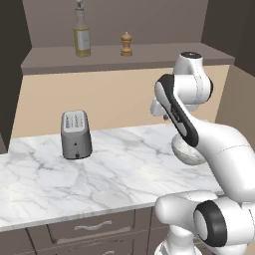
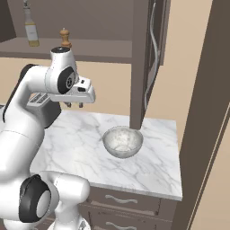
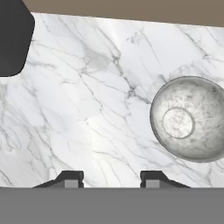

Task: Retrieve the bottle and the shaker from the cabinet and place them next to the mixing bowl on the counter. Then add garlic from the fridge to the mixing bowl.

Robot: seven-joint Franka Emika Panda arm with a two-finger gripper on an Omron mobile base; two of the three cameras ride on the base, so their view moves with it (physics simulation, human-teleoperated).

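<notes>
The tall clear bottle (image 1: 82, 37) of yellowish liquid and the small brown shaker (image 1: 126, 45) stand side by side on the deep shelf of the dark cabinet (image 1: 124, 59). They also show at upper left in the right base view, bottle (image 2: 30, 28) and shaker (image 2: 65, 37). The speckled mixing bowl (image 2: 122, 142) sits empty on the marble counter (image 2: 152, 173). My gripper (image 2: 74, 106) hangs above the counter, left of the bowl and well below the shelf, pointing down. In the hand view the gripper (image 3: 110, 179) is open with nothing between its fingers, and the bowl (image 3: 190, 120) lies to the right.
A grey toaster (image 1: 75, 134) stands on the counter's left part and shows as a dark shape (image 3: 13, 39) in the hand view. An open cabinet door hangs above the counter. Brown drawers (image 1: 94, 229) run below.
</notes>
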